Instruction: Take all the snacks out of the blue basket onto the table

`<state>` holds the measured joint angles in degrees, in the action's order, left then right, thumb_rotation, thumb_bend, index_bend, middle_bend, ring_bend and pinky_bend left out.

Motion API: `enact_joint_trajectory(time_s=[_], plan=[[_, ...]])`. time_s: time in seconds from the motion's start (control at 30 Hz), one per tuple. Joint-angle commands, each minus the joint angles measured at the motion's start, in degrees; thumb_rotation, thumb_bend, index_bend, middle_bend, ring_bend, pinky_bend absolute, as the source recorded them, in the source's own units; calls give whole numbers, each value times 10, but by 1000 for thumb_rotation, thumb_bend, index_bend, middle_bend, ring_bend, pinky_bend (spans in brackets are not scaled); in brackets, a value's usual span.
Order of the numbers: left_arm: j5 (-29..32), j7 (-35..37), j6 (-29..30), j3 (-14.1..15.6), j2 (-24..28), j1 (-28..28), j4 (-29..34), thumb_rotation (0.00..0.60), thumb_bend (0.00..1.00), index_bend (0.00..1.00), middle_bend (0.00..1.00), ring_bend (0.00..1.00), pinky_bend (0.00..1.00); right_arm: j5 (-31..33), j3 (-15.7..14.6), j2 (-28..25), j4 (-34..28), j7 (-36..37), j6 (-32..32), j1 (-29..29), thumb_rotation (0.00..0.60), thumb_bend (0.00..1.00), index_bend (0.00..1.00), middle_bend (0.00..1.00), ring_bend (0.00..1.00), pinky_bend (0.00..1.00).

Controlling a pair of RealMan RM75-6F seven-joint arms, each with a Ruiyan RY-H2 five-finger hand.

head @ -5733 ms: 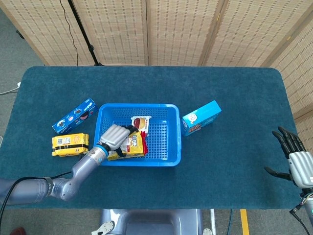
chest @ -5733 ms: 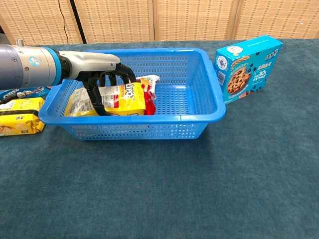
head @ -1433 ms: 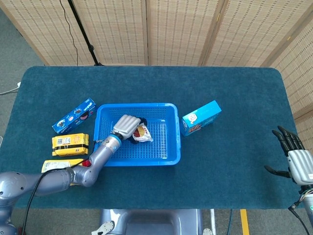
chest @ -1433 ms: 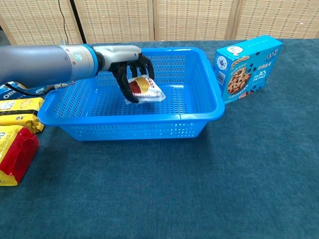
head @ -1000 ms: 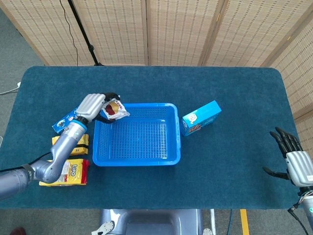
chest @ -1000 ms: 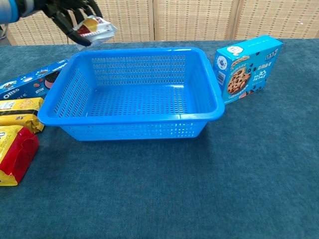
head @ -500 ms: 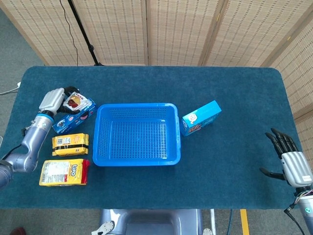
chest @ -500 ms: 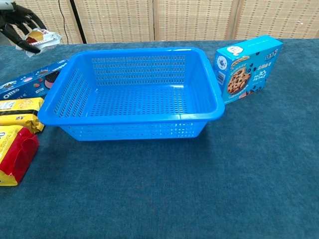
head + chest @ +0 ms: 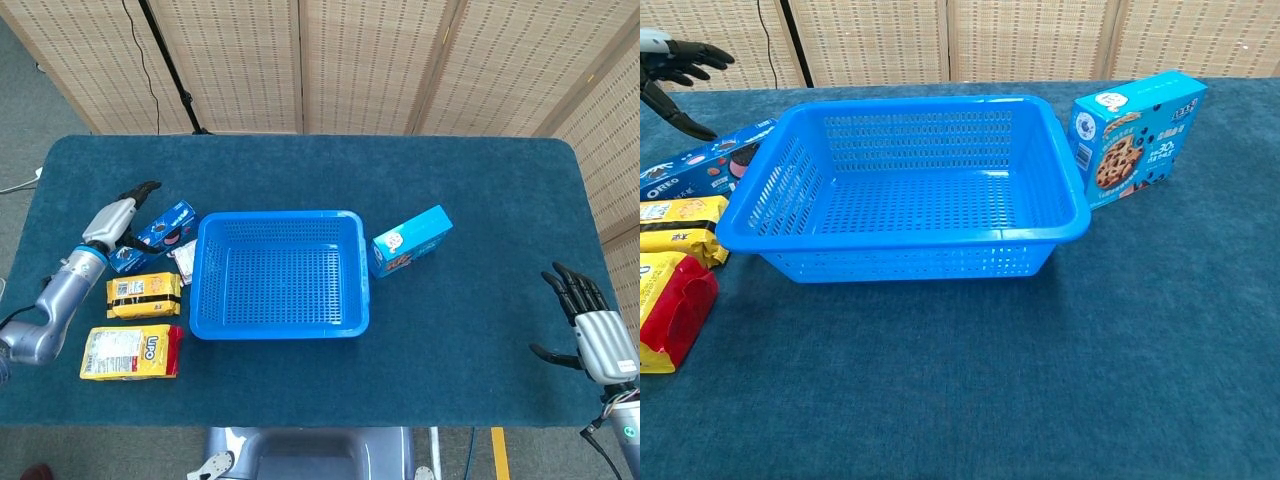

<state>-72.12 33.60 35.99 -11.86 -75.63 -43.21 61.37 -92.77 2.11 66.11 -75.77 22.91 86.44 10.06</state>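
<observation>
Left hand released; blue basket holds no snacks.

The left hand point(image 9: 118, 217), at the frame's left, now has fingers spread and holds nothing; half a second ago it gripped the small white snack packet point(image 9: 184, 262), which now lies just beside the blue perforated plastic basket point(image 9: 281, 330). The right hand point(image 9: 590, 335), lower right, stays spread and unloaded.
</observation>
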Motion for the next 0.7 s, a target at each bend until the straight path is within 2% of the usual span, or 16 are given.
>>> enact_joint_trajectory(time_s=[0.03, 0.27, 0.37, 0.53, 0.7], plan=[[-48, 10, 111, 4, 54, 55, 71, 600, 0, 0, 0, 0, 0, -5, 0, -3, -3, -1, 9, -2, 600, 0, 0, 0, 0, 59], [-80, -70, 301, 40, 94, 171, 164, 600, 0, 0, 0, 0, 0, -15, 3, -3, -7, -34, 38, -10, 600, 0, 0, 0, 0, 54], [-87, -122, 386, 70, 94, 239, 195, 600, 0, 0, 0, 0, 0, -11, 10, 3, -8, -82, 50, -16, 600, 0, 0, 0, 0, 43], [-62, -195, 440, 112, 90, 318, 238, 600, 0, 0, 0, 0, 0, 3, 6, 0, -36, -150, 34, -22, 600, 0, 0, 0, 0, 15], [-61, -245, 457, 126, 108, 343, 282, 600, 0, 0, 0, 0, 0, 27, 5, -9, -90, -225, 18, -30, 600, 0, 0, 0, 0, 0]])
